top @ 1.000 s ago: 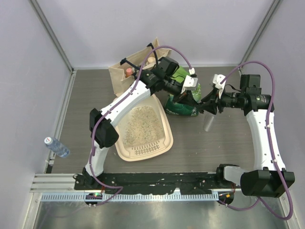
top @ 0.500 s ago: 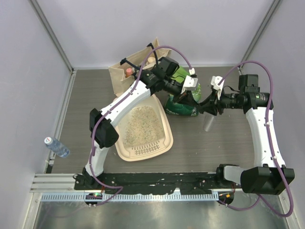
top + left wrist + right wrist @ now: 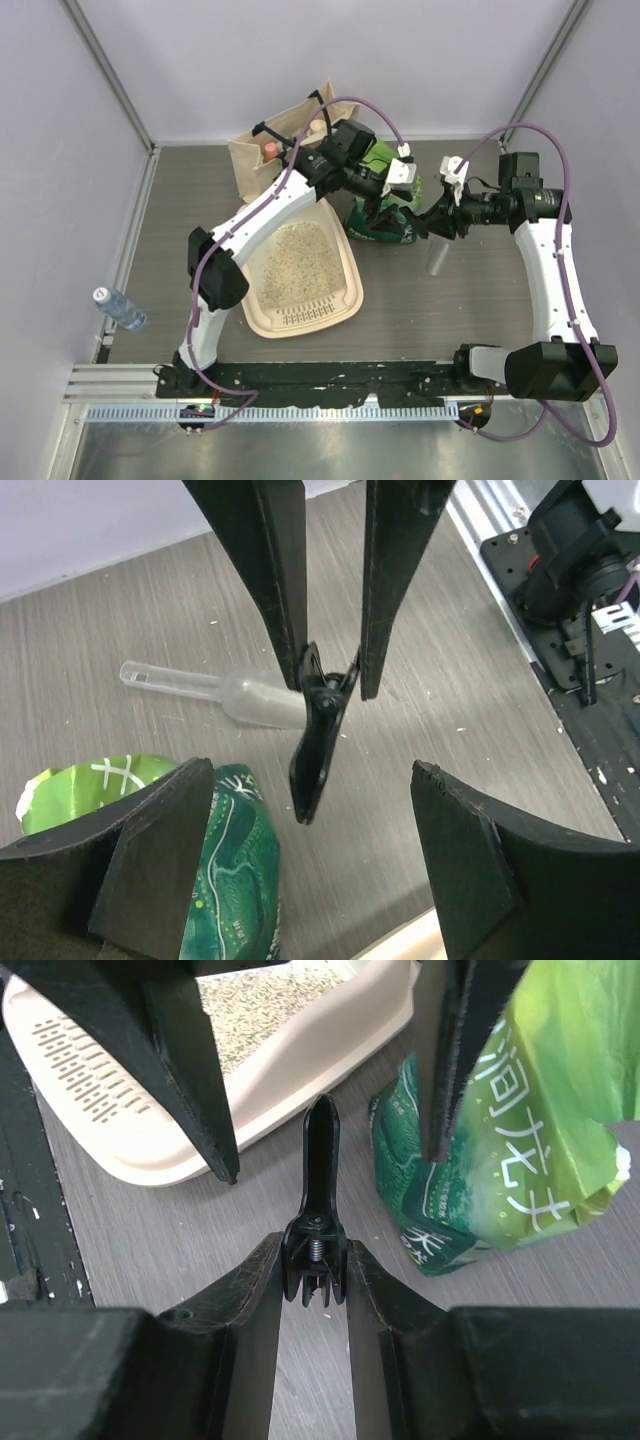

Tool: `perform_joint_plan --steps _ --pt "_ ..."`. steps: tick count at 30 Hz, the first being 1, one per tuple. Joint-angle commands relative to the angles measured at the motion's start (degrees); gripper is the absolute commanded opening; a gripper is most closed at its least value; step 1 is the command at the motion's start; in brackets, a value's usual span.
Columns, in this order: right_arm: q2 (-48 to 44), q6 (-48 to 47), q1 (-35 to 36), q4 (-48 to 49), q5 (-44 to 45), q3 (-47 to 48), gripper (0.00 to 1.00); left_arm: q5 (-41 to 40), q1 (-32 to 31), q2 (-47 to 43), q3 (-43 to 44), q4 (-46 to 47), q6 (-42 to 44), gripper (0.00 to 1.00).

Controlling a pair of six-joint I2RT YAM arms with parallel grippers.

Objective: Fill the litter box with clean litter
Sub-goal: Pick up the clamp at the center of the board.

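The cream litter box (image 3: pixel 352 285) lies left of centre on the table with clean litter (image 3: pixel 295 260) spread in it, and shows in the right wrist view too, litter box (image 3: pixel 330 1055) and litter (image 3: pixel 265 1000). A green bag (image 3: pixel 385 222) stands just right of it. My left gripper (image 3: pixel 398 197) hangs open above the bag, its fingers (image 3: pixel 150 865) wide apart. My right gripper (image 3: pixel 316 1270) is shut on the spring end of a black clip (image 3: pixel 319 1210), whose tip points towards the box. The clip (image 3: pixel 320 735) hangs between the left fingers without touching them.
A clear plastic scoop (image 3: pixel 437 258) lies on the table below the grippers, also seen as the scoop (image 3: pixel 215 690) in the left wrist view. A beige tote bag (image 3: pixel 272 148) stands behind the box. A water bottle (image 3: pixel 120 308) lies at the left edge.
My left gripper has opened wide and let go of the clip. My right gripper has closed further on the clip and shifted slightly left.
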Motion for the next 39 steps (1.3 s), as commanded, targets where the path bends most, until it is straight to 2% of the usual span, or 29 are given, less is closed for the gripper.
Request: perform_joint_plan --steps 1,6,8,12,15,16,18,19,26,27,28,30,31,32,35,39 --pt "0.34 3.0 0.21 0.1 3.98 3.89 0.01 -3.76 0.23 -3.72 -2.48 4.18 2.66 0.84" --pt "2.27 9.15 0.12 -0.51 5.41 6.96 0.01 -4.47 1.29 -2.33 0.15 4.9 1.97 0.83" --pt "2.54 10.12 0.12 -0.43 4.09 7.05 0.01 -3.68 1.29 -1.88 1.03 6.29 -2.83 0.81" --pt "2.45 7.15 0.21 -1.65 1.62 6.7 0.01 1.14 1.37 -1.53 0.42 12.44 -11.12 0.72" --pt "2.89 4.33 0.21 -3.68 1.18 7.14 0.01 2.29 1.29 -0.65 0.77 13.77 -13.5 0.65" --pt "2.89 4.24 0.21 -3.77 1.18 7.23 0.01 2.3 1.29 -0.65 0.86 13.86 -13.59 0.57" --pt "2.98 4.06 0.21 -3.77 1.18 7.32 0.01 2.56 1.29 -0.39 1.21 13.86 -13.77 0.51" --pt "2.98 4.06 0.21 -3.68 1.18 7.4 0.01 3.0 1.37 -0.38 1.21 13.86 -13.77 0.42" --pt "3.15 4.94 0.21 -2.36 1.0 7.4 0.01 5.02 1.37 0.49 2.0 11.32 -13.42 0.26" --pt "3.24 4.94 0.21 -2.27 1.09 7.49 0.01 5.2 1.37 0.84 2.43 10.36 -13.33 0.2" --pt "3.24 5.03 0.12 -2.01 1.18 7.32 0.01 5.29 1.37 1.11 3.4 9.74 -12.81 0.04" --pt "3.07 5.55 0.21 -0.88 1.88 6.88 0.01 5.46 1.37 1.63 4.19 8.42 -12.54 0.0" --pt "2.72 5.73 0.21 -0.35 1.97 6.36 0.04 5.46 1.29 1.64 4.54 8.33 -12.54 0.0" --pt "2.63 5.99 0.21 0.09 2.32 6.0 0.21 5.9 1.46 1.72 4.72 8.15 -12.45 0.0" --pt "2.01 5.38 0.21 0.8 2.58 4.77 0.39 6.69 1.72 1.99 5.25 7.97 -13.24 0.0" --pt "1.92 3.89 0.21 0.1 2.85 4.15 0.47 7.31 2.16 2.6 6.04 7.62 -13.94 0.0"
